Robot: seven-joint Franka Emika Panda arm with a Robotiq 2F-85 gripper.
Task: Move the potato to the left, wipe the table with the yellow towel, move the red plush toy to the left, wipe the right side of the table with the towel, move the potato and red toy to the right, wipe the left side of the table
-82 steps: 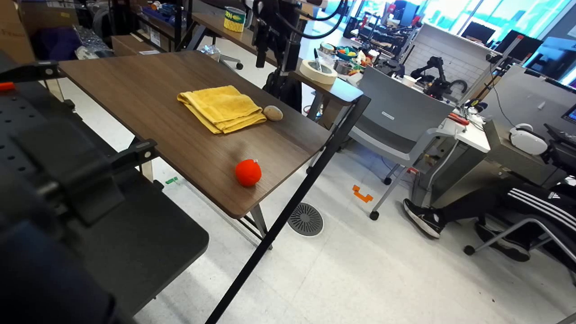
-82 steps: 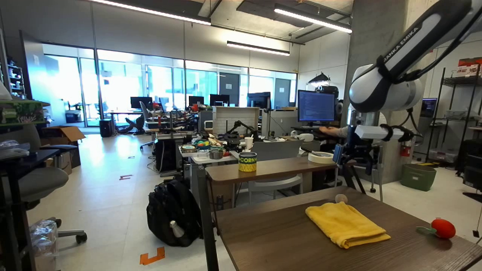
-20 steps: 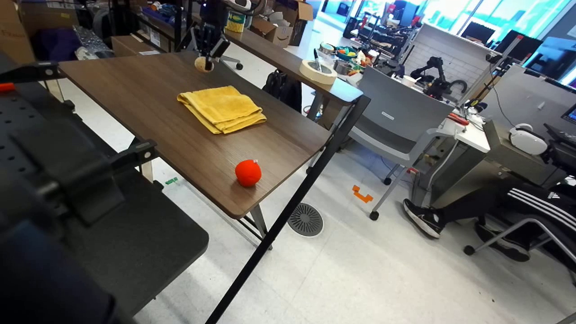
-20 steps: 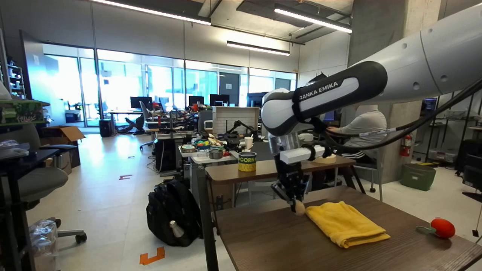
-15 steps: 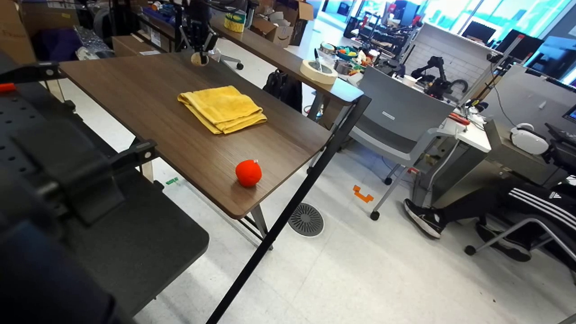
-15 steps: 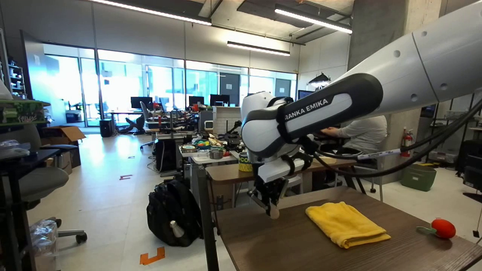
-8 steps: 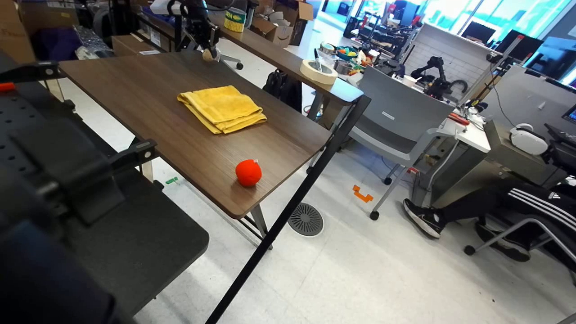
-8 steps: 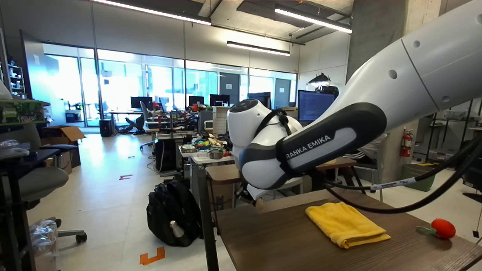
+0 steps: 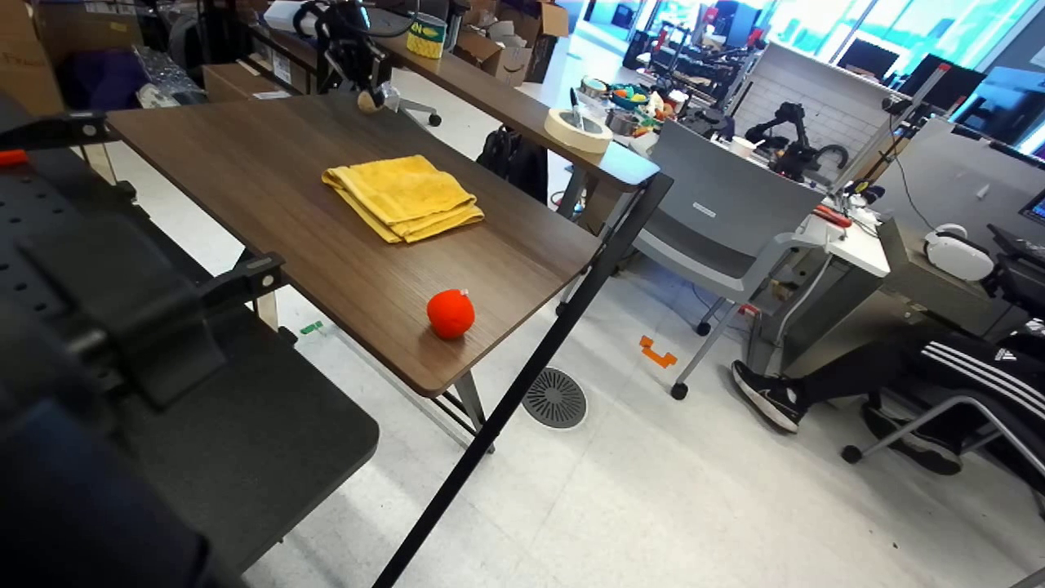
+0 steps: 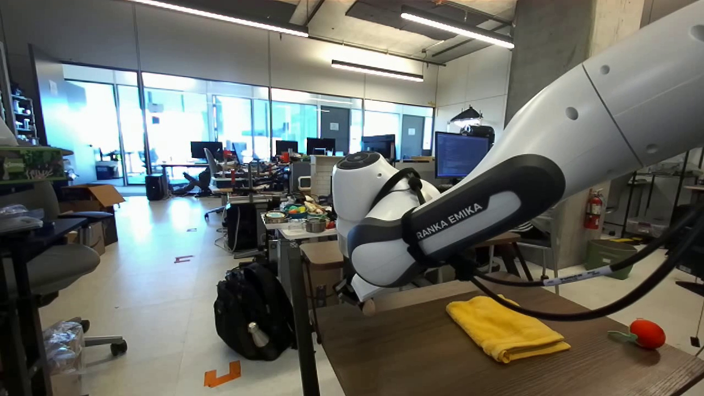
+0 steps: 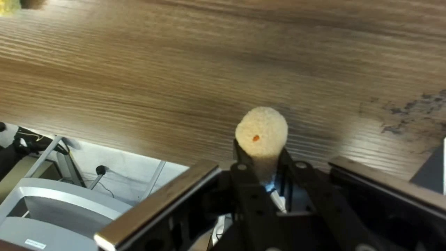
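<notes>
Gripping the potato (image 11: pixel 262 130) near the edge of the desk (image 9: pixel 261 163), that tool (image 11: pixel 261 151) might open too high, rolling it off.

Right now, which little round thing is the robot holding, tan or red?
The tan one, the potato, pinched in the gripper. The red toy lies apart on the table, with the towel between it and the gripper.

Bluish blown-out light behind the glass wall (image 10: pixel 181 121), bright ceiling tubes (image 10: pixel 457 28), pale glare on the table (image 11: pixel 366 136)
</notes>
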